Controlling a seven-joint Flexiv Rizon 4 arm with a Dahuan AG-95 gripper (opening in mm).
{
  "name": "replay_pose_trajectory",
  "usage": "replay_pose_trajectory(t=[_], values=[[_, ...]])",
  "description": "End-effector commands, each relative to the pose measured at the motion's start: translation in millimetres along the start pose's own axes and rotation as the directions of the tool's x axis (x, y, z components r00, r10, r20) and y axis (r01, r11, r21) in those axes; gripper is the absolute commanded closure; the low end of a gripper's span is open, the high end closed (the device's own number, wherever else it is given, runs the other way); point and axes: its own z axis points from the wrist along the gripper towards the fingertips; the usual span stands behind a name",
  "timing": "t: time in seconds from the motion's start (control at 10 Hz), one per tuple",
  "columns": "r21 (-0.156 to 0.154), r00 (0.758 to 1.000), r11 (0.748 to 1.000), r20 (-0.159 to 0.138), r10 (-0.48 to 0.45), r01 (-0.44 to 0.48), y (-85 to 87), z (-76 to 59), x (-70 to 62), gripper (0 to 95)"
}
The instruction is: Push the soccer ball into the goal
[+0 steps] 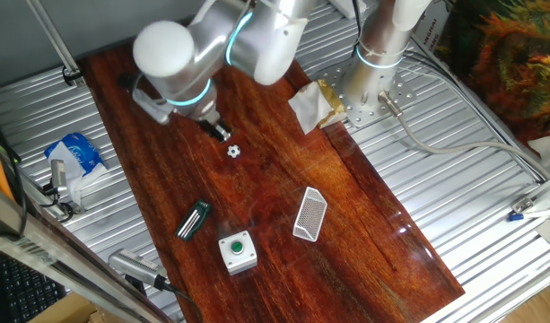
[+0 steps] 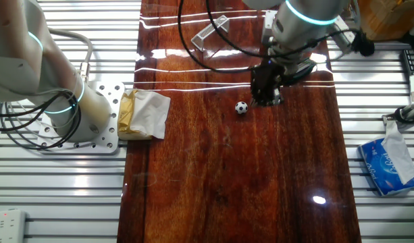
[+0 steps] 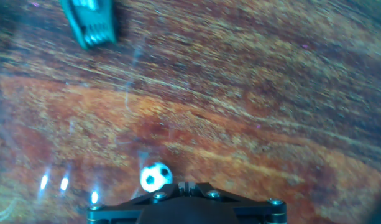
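Note:
The soccer ball (image 1: 233, 151), tiny and white with black patches, lies on the dark wooden board; it also shows in the other fixed view (image 2: 241, 107) and in the hand view (image 3: 156, 177). My gripper (image 1: 219, 132) is shut and empty, its tips raised well above the board and the ball, not touching it; it shows in the other fixed view (image 2: 266, 96) too. In the hand view the closed fingers (image 3: 191, 186) sit just right of the ball. The goal (image 1: 309, 214), a small white mesh frame, lies farther along the board and appears in the other fixed view (image 2: 211, 32).
A white box with a green button (image 1: 238, 250) and a dark green-striped clip (image 1: 193, 220) lie near the board's front edge. Crumpled paper (image 1: 308, 106) sits by the arm base (image 1: 369, 90). A tissue pack (image 1: 74, 153) lies off the board.

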Motion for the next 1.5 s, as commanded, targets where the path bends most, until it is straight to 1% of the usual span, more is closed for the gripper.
replay_pose_trajectory(t=[0.1,0.2,0.3,0.4,0.5,0.6,0.8,1.2,1.3,1.5], values=[[-0.068,0.990,0.987,0.009,0.144,-0.143,-2.0,7.4,7.4,95.0],[-0.099,0.978,0.974,0.007,0.207,-0.205,-2.7,12.0,8.0,95.0],[-0.113,0.974,0.968,0.009,0.228,-0.225,-3.4,14.7,7.7,95.0],[-0.150,0.960,0.949,0.011,0.281,-0.277,-5.7,23.6,6.1,95.0],[-0.151,0.955,0.945,0.014,0.296,-0.290,-6.6,27.6,5.2,95.0],[-0.170,0.947,0.934,0.009,0.320,-0.314,-7.1,33.2,4.4,95.0],[-0.177,0.944,0.930,0.011,0.329,-0.322,-2.9,39.6,2.4,95.0],[-0.175,0.937,0.923,0.011,0.350,-0.343,13.8,49.9,-8.9,95.0],[-0.182,0.933,0.919,0.013,0.359,-0.350,18.3,52.5,-11.0,95.0],[-0.185,0.929,0.914,0.014,0.370,-0.361,24.5,56.0,-14.5,95.0]])
